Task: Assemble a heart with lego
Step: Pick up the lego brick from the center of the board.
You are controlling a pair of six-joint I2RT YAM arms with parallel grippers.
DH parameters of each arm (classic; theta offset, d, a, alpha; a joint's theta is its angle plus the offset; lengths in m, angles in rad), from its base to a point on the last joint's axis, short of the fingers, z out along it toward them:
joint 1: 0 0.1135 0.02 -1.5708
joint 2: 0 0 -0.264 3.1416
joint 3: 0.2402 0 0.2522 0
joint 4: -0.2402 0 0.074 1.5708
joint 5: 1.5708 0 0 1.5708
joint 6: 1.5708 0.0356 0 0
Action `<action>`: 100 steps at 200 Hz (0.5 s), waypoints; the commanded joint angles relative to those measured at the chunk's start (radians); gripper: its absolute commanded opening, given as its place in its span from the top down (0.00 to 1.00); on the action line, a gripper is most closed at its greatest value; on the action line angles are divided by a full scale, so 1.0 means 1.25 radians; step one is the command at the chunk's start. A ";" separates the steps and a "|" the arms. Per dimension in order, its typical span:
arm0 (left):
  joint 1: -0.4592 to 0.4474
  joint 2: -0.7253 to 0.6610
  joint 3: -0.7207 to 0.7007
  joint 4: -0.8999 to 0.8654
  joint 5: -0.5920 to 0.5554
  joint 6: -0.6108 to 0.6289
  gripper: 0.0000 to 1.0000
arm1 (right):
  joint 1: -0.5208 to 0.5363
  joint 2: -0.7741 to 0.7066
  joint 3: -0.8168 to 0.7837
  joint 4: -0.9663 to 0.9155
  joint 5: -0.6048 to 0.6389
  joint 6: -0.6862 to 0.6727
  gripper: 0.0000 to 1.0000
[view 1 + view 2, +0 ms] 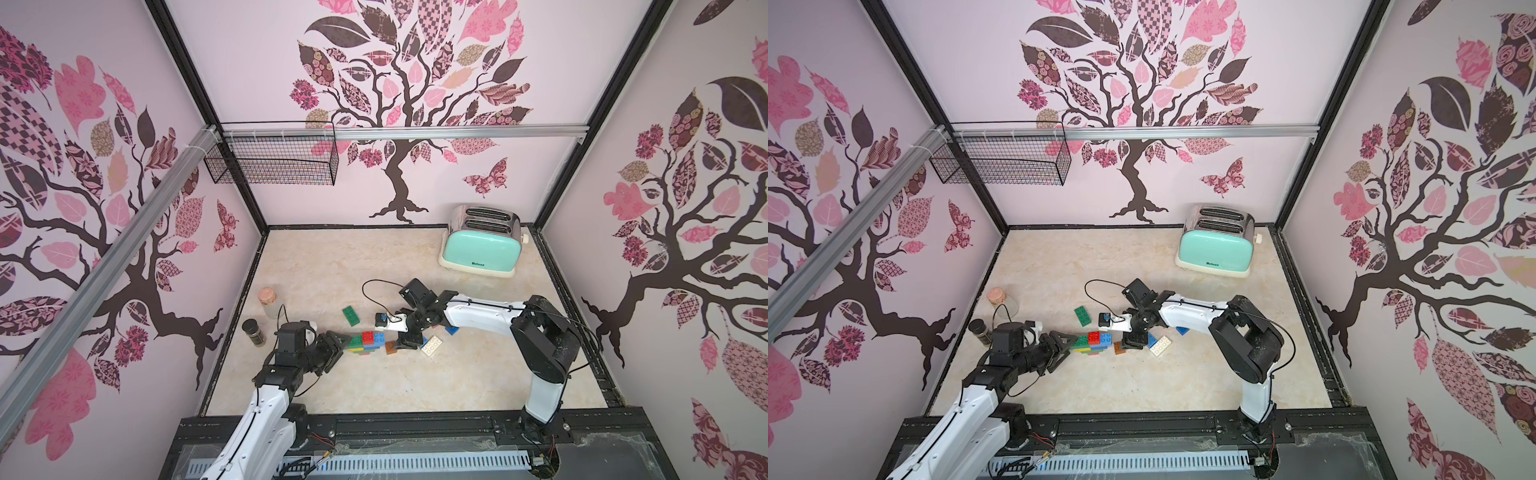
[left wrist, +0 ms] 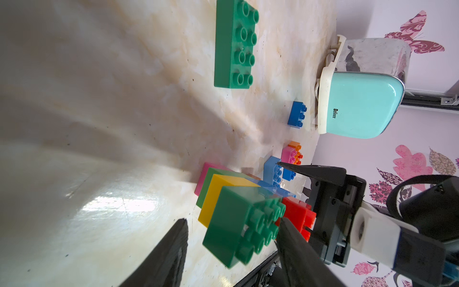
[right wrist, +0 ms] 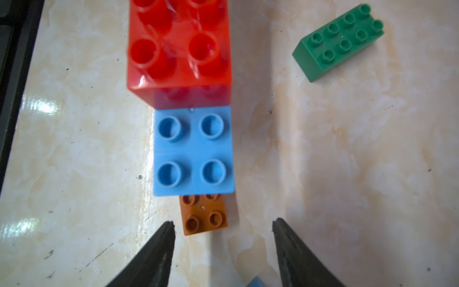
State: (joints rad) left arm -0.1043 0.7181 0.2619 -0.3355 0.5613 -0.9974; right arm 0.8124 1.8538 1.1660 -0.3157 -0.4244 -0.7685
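Lego (image 1: 368, 343) sat bunched at mid-table, between my two claws, with a green oblong (image 1: 352, 314) alone just beyond it toward the far side. The toaster (image 1: 482, 245) stood well apart at the far right.

Both top views gave me the row from left to right: green square (image 1: 355, 341), red brick (image 1: 367, 337), pale blue brick (image 1: 379, 338), brown brick (image 1: 390, 347). Yellow, green and pink edges stepped out under its near side. Only from above did I see a white brick (image 1: 432, 345) just right of my right claw (image 1: 405, 344).

My left wrist view alone caught pink and orange bricks (image 2: 291, 154) joined together farther right, which I could not find from above. It also showed my left claw (image 2: 233, 220) parted halfway around the green square. One finger was at the studs and the other stood clear of the brick, so I gripped nothing.

My right wrist view alone showed that the red brick (image 3: 178, 49) stood a layer higher than the pale blue one. It showed too that the brown brick sat low, tucked against the pale blue edge. My right claw (image 3: 222, 225) hung there parted and empty, with the brown brick just ahead of its tips.
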 commanded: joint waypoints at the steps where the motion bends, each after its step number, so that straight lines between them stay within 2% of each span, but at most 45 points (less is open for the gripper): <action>1: 0.004 0.001 0.025 -0.002 -0.006 0.011 0.40 | 0.010 0.023 0.006 -0.018 -0.008 -0.015 0.34; 100: 0.005 -0.003 0.025 -0.003 -0.002 0.009 0.40 | 0.029 0.072 0.032 -0.037 0.016 -0.015 0.40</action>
State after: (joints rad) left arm -0.1024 0.7177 0.2665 -0.3389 0.5617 -0.9974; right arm 0.8368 1.9182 1.1736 -0.3347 -0.4072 -0.7860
